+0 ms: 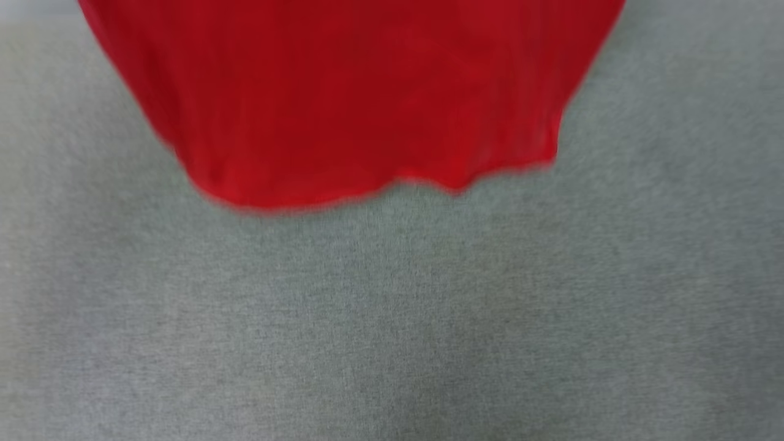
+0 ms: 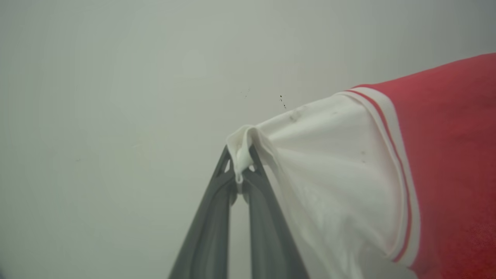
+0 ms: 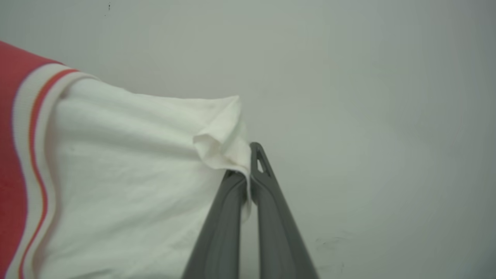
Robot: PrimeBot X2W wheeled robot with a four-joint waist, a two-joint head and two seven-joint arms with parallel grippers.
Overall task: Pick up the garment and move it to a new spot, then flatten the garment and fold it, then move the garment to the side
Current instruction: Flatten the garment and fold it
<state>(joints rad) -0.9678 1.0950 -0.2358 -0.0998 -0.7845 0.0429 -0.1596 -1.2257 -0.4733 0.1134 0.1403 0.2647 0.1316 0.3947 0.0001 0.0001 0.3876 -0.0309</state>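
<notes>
The garment (image 1: pixel 367 98) hangs spread between the two hands, each clamped on a white sleeve. In the left wrist view the left hand (image 2: pixel 241 170) has its dark fingers (image 2: pixel 209 232) pressed together on a bunched fold at the sleeve's edge. From there the left sleeve (image 2: pixel 341 166) runs to a red-and-white stripe trim (image 2: pixel 399 174) and the red body. In the right wrist view the right hand (image 3: pixel 248 170) is closed in the same way on the rim of the right sleeve (image 3: pixel 128 155). Behind both stands a plain pale wall (image 2: pixel 116 116).

In the head view the cloth facing the camera is plain red and blurred. Its wavy hem (image 1: pixel 392 184) crosses the upper part of the picture. Below the hem and to both sides the grey surface (image 1: pixel 392 318) lies open. Whether the hem touches it cannot be told.
</notes>
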